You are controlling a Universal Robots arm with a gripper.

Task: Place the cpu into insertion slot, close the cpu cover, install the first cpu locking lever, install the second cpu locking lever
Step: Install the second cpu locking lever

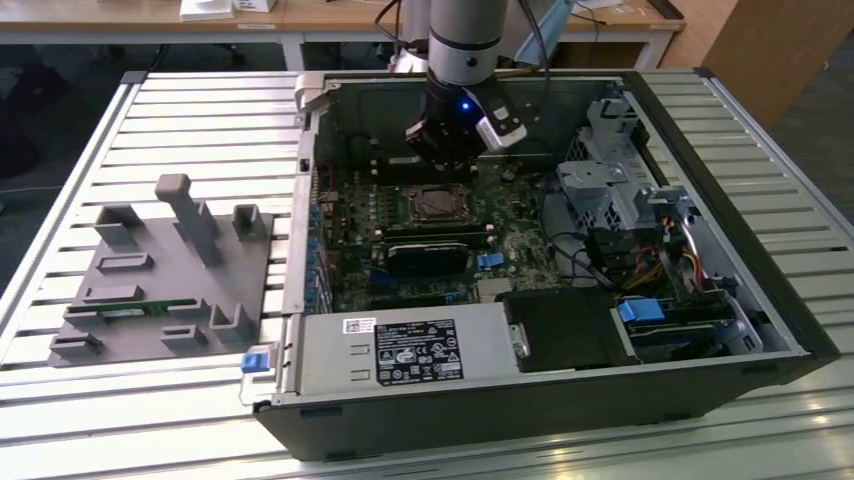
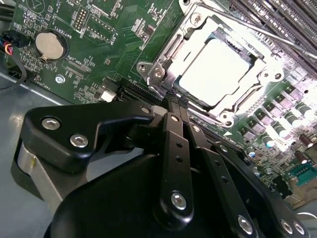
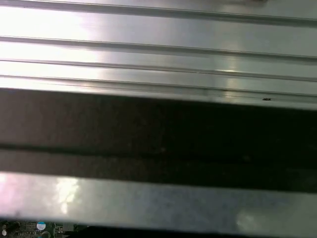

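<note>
CPU (image 2: pixel 217 71) is seated in the insertion slot (image 2: pixel 174 47), pale metal top showing through the window of the CPU cover (image 2: pixel 246 96), which lies down flat around it. In the exterior view the socket sits mid-motherboard (image 1: pixel 400 270), toward the far wall of the open PC case (image 1: pixel 747 290) on the slatted bench (image 1: pixel 160 100).

Gripper (image 2: pixel 177 99) hangs just over the socket's far edge, jaws pinched together, tips right at a thin locking lever (image 2: pixel 171 101). Can't tell if they actually clamp it or only press on it.

Risks, as I read it:
- Lever slips off the narrow tips and springs back; cover left unlatched.
- Tips drift inward and scrape the cover or load the CPU top.
- Push off-axis and the lever misses its hook (image 2: pixel 157 74).
- Tips skid onto nearby board components.
</note>
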